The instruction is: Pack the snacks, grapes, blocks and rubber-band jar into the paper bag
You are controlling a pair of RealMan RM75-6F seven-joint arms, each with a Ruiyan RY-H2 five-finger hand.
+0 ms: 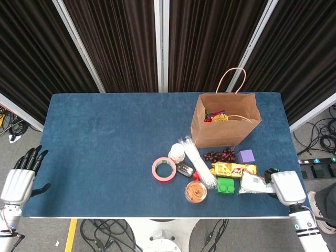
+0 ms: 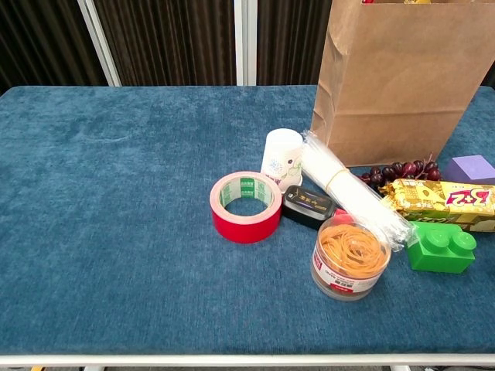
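Note:
The brown paper bag [image 1: 226,119] [image 2: 402,77] stands upright at the back right with red and yellow items inside. In front of it lie dark grapes [image 1: 220,155] [image 2: 394,170], a purple block [image 1: 244,156] [image 2: 470,168], a yellow snack bar [image 1: 233,169] [image 2: 441,197], a green block [image 1: 226,185] [image 2: 441,249] and the rubber-band jar [image 1: 195,191] [image 2: 349,256]. My right hand [image 1: 286,187] grips a silver snack packet [image 1: 253,184] by its right end, beside the green block. My left hand [image 1: 18,178] hangs off the table's left edge, fingers straight, holding nothing.
A red tape roll [image 1: 164,169] [image 2: 246,206], a white cup [image 1: 177,152] [image 2: 281,158], a small black tin [image 2: 308,205] and a clear packet of white sticks [image 1: 198,163] [image 2: 352,193] lie left of the task objects. The blue table [image 1: 105,147] is bare on its left half.

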